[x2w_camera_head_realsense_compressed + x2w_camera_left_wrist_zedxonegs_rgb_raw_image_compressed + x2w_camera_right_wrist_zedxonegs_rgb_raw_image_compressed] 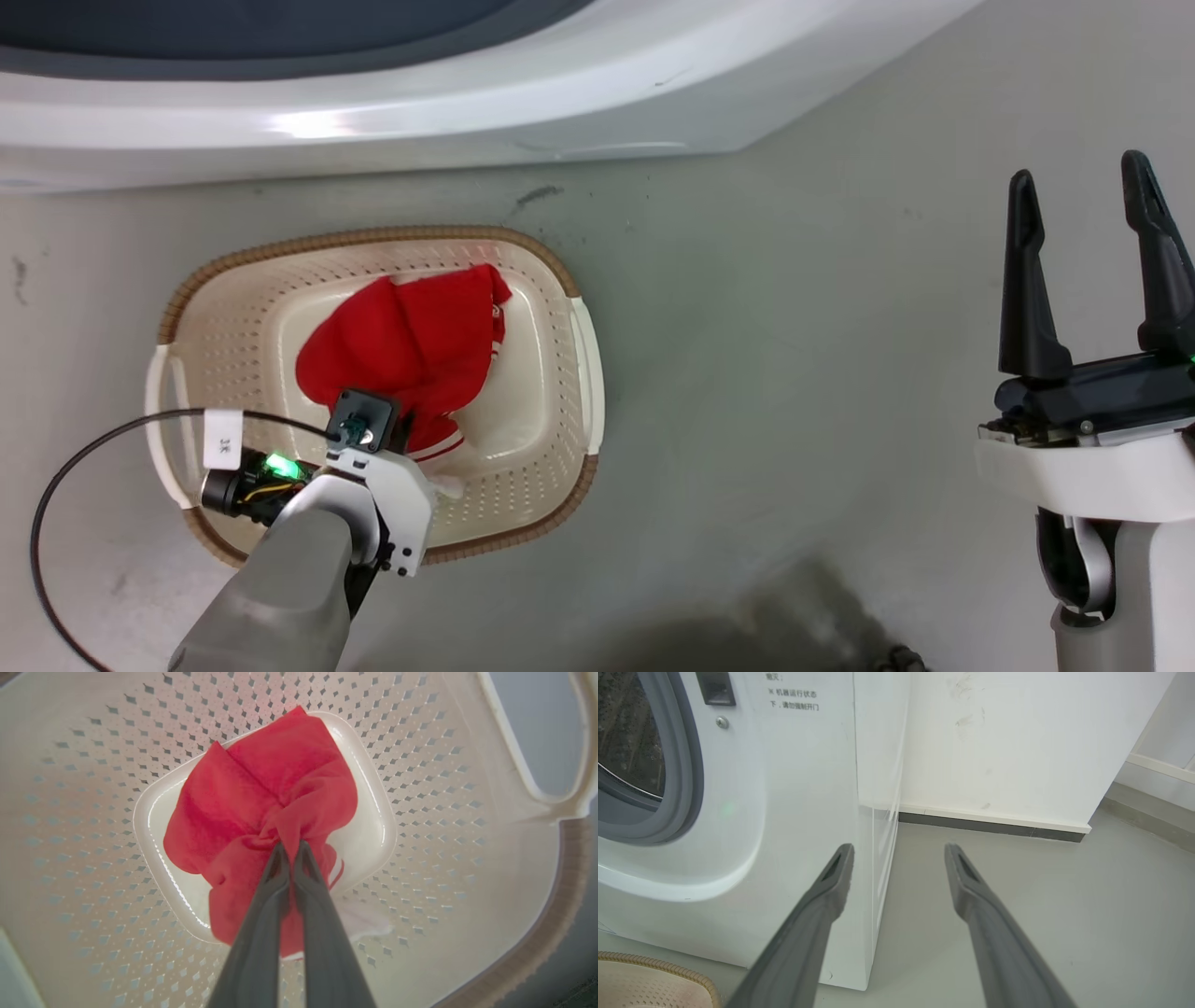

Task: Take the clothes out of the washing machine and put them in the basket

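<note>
- Left gripper (290, 845): points down into the basket. Fingers are narrowed almost to touching, and their tips pinch a gathered fold of red cloth.
- Basket (373, 235): sits on the floor directly below the left fingers. Its perforated walls rise on every side of them in the left wrist view, and its smooth bottom panel lies behind the cloth.
- Clothes (401, 341): a red heap with striped trim (497, 329), spread out beyond and to both sides of the left fingertips.
  - It appears to rest on the basket bottom.
  - Whether it is one garment or two cannot be told.
- Step in hand, by judgement: delivery into the basket, at the point of release.
  - The next move calls for parting the left fingers so the pinched fold drops free.
  - The arm then needs to lift straight up, so no cloth trails out with the tips.
- Washing machine (794, 788): ahead and to the left of the right fingers.
  - A slice of the drum (626, 728) beyond them shows no red.
  - Most of the drum is out of view, so what is left inside cannot be judged.
- Right gripper (1078, 177): well apart from the basket, over bare floor (794, 373). Fingers are spread wide and hold nothing.
</note>
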Controlling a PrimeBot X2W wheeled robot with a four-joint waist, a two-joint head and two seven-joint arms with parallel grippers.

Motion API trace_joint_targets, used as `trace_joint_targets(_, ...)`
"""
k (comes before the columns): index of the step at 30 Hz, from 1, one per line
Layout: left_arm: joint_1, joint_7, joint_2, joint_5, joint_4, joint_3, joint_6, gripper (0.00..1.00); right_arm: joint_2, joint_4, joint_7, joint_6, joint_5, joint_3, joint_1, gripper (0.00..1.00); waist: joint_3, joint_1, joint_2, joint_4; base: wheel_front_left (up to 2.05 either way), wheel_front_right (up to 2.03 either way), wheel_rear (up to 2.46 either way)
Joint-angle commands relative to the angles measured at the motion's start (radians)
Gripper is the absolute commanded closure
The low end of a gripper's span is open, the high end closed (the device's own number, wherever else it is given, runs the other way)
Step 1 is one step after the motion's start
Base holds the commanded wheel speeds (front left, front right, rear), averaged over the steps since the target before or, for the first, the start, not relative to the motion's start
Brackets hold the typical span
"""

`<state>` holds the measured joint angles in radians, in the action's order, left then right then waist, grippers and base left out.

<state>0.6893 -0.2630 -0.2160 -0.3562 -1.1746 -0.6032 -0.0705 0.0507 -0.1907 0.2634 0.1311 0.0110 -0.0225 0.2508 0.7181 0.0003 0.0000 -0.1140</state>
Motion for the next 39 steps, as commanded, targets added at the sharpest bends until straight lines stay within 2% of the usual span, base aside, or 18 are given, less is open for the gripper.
trace_joint_targets(1, 0.019, -0.003, 0.004, 0.005, -0.015, -0.004, -0.002, 1.0, -0.001, -0.005, 0.002, -0.001, 0.005, -0.002, 0.016, 0.0, 0.03, -0.0003, 0.0, -0.014, 0.0, 0.0, 0.0)
trace_joint_targets(8, 0.071, 0.02, 0.017, 0.022, -0.09, -0.034, -0.009, 1.0, -0.001, -0.007, 0.002, -0.001, 0.005, -0.008, 0.026, 0.0, 0.066, -0.0003, 0.0, -0.018, 0.0, 0.0, 0.0)
trace_joint_targets(9, 0.074, 0.019, 0.018, 0.021, -0.094, -0.035, -0.01, 0.94, -0.001, -0.006, 0.002, -0.001, 0.005, -0.009, 0.028, 0.0, 0.067, -0.0003, 0.0, -0.018, 0.0, 0.0, 0.0)
trace_joint_targets(10, 0.077, 0.017, 0.018, 0.025, -0.097, -0.039, -0.003, 0.0, -0.001, -0.003, 0.002, -0.001, 0.004, -0.011, 0.03, 0.0, 0.067, -0.0003, 0.0, -0.016, 0.0, 0.0, 0.0)
trace_joint_targets(19, 0.026, -0.001, 0.031, 0.013, -0.098, -0.044, -0.003, 0.0, -0.001, 0.029, 0.002, -0.001, -0.004, -0.002, 0.006, 0.0, -0.031, -0.0003, 0.0, 0.013, 0.0, 0.0, 0.0)
trace_joint_targets(26, -0.065, -0.002, 0.015, -0.002, 0.106, 0.03, 0.038, 0.0, -0.001, 0.062, 0.002, -0.001, -0.021, 0.004, -0.047, 0.0, -0.158, -0.0003, 0.0, 0.045, 0.0, 0.0, 0.0)
trace_joint_targets(39, -0.267, -0.003, 0.022, 0.082, 0.472, 0.222, 0.089, 0.0, -0.001, 0.096, 0.002, -0.001, -0.023, 0.019, -0.142, 0.0, -0.35, -0.0003, 0.0, 0.064, 0.0, 0.0, 0.0)
